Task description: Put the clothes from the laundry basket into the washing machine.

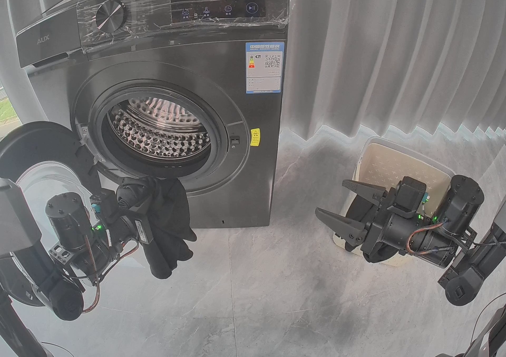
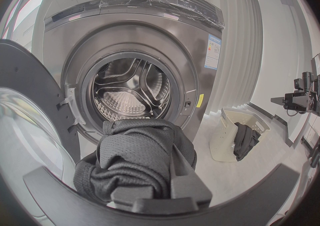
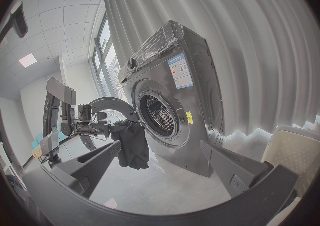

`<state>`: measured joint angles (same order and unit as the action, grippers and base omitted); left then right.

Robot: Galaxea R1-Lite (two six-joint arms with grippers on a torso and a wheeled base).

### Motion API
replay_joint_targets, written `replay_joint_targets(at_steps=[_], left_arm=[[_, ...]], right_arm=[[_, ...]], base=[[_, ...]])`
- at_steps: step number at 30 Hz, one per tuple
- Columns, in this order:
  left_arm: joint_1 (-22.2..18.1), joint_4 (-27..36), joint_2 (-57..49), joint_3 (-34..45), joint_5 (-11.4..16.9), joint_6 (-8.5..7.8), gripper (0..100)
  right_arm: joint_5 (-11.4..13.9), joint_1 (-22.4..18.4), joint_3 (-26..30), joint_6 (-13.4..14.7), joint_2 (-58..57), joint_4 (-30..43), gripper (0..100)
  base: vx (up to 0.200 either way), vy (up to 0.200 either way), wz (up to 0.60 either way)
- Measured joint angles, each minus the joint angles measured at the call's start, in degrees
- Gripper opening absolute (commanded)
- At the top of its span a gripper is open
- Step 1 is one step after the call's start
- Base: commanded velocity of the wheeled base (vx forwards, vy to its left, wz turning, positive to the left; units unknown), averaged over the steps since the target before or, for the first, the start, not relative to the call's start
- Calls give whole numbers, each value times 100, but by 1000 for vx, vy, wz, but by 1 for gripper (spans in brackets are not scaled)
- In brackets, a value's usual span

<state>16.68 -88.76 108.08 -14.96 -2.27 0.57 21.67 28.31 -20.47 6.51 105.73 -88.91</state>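
Note:
A dark grey washing machine (image 1: 221,73) stands with its round door (image 1: 37,152) swung open to the left; the steel drum (image 1: 158,129) holds nothing I can see. My left gripper (image 1: 134,205) is shut on a black garment (image 1: 168,226), which hangs just below and in front of the drum opening (image 2: 131,90). The same black garment (image 2: 136,156) bunches between the fingers in the left wrist view and dangles (image 3: 133,145) in the right wrist view. My right gripper (image 1: 345,205) is open and holds nothing, over the cream laundry basket (image 1: 390,165). Another dark cloth (image 2: 245,140) drapes over the basket (image 2: 226,133).
White curtains (image 1: 400,42) hang behind the machine and basket. Pale marble-look floor (image 1: 274,289) spreads between the machine and the basket, with open room in the middle.

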Motion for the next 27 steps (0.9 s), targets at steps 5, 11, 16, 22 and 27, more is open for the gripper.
replay_joint_targets(at_steps=[5, 11, 16, 22, 27], left_arm=[[7, -6, 18, 11, 2, -4, 0], [16, -9, 27, 27, -9, -9, 0], [82, -9, 29, 49, -16, -9, 0], [112, -9, 62, 61, -18, -15, 0], [167, -6, 84, 71, -16, -15, 0]], right_arm=[[0, -4, 0, 0, -2, -2, 100], [0, 0, 0, 0, -2, -2, 100], [2, -4, 7, -2, -2, -2, 100], [0, -4, 10, 0, 6, -2, 100], [2, -2, 32, 0, 9, 1, 100]], base=[[0, 200, 0], [0, 0, 0], [80, 0, 0], [200, 0, 0], [40, 0, 0]])
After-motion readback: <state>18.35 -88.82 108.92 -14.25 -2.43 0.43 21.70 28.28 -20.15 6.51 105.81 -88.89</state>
